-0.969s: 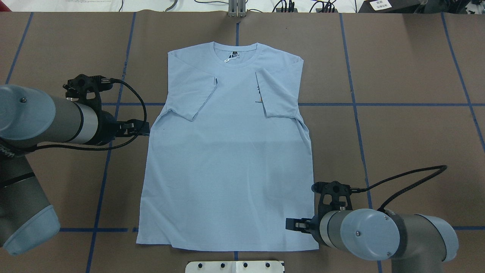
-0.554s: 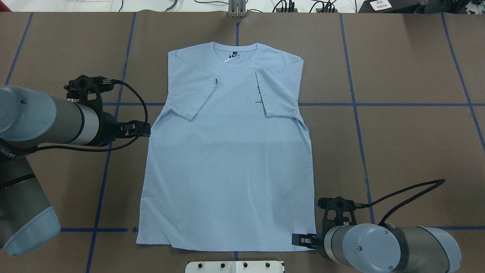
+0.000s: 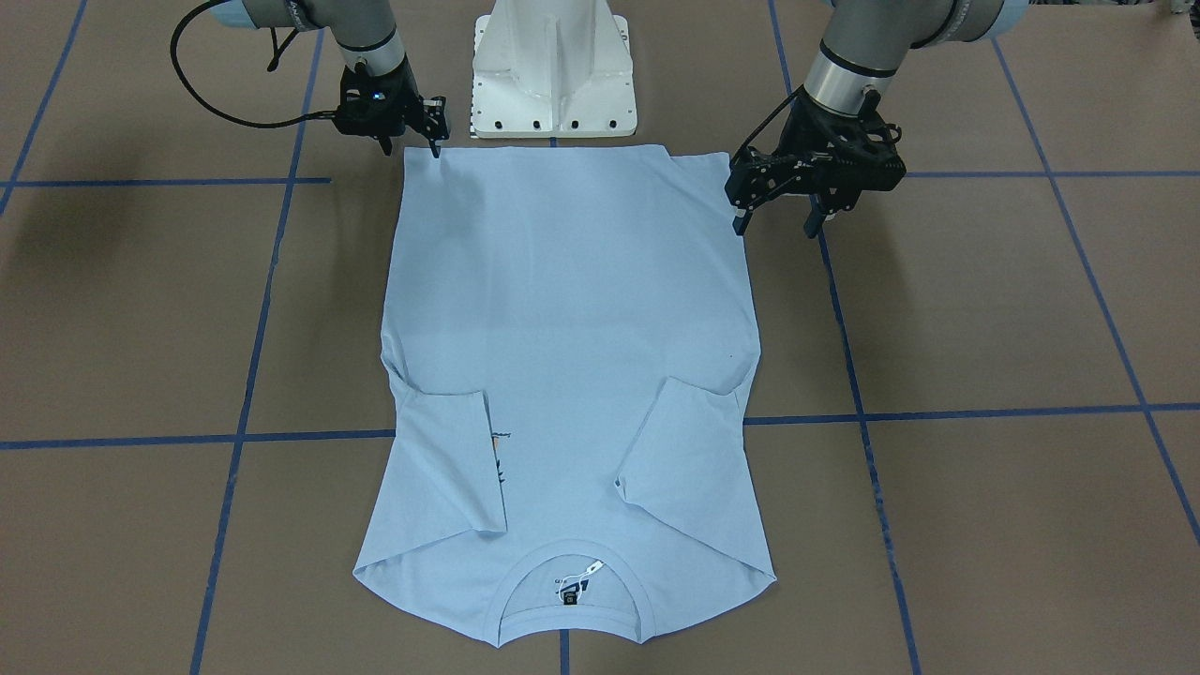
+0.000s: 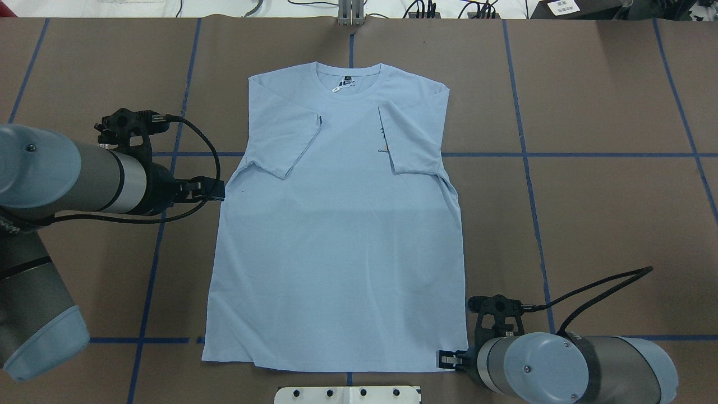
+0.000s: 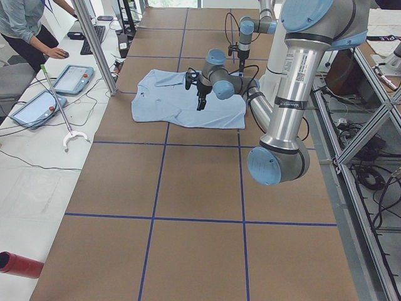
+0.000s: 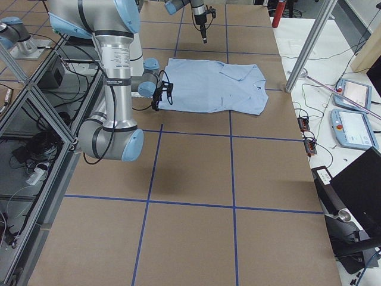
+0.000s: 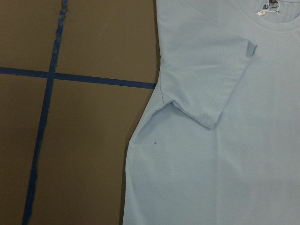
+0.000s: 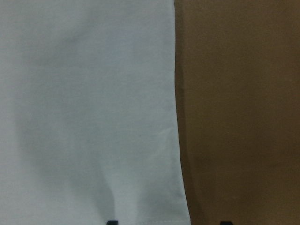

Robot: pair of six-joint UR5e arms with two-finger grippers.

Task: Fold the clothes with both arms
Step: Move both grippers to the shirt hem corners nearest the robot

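The pale blue T-shirt (image 4: pixel 336 252) lies flat on the brown table, collar (image 4: pixel 348 90) at the far side and both sleeves folded inward. The right sleeve half covers the chest print (image 4: pixel 382 140). My left gripper (image 4: pixel 217 191) hovers at the shirt's left side edge, below the armpit; in the front view (image 3: pixel 776 223) its jaws stand wide apart and empty. My right gripper (image 4: pixel 446 359) is low at the near right hem corner, open. In the right wrist view the fingertips (image 8: pixel 111 221) straddle the shirt's side edge (image 8: pixel 176 112).
The white pedestal base (image 3: pixel 553 70) stands just behind the hem. Blue tape lines (image 4: pixel 527 155) cross the brown table cover. An operator (image 5: pixel 25 25) and control tablets (image 5: pixel 72 78) are beyond the table's far side, by an aluminium post (image 5: pixel 94 47).
My right gripper has moved from over the shirt's lower right part back and down to the hem corner. My left gripper has stayed almost still.
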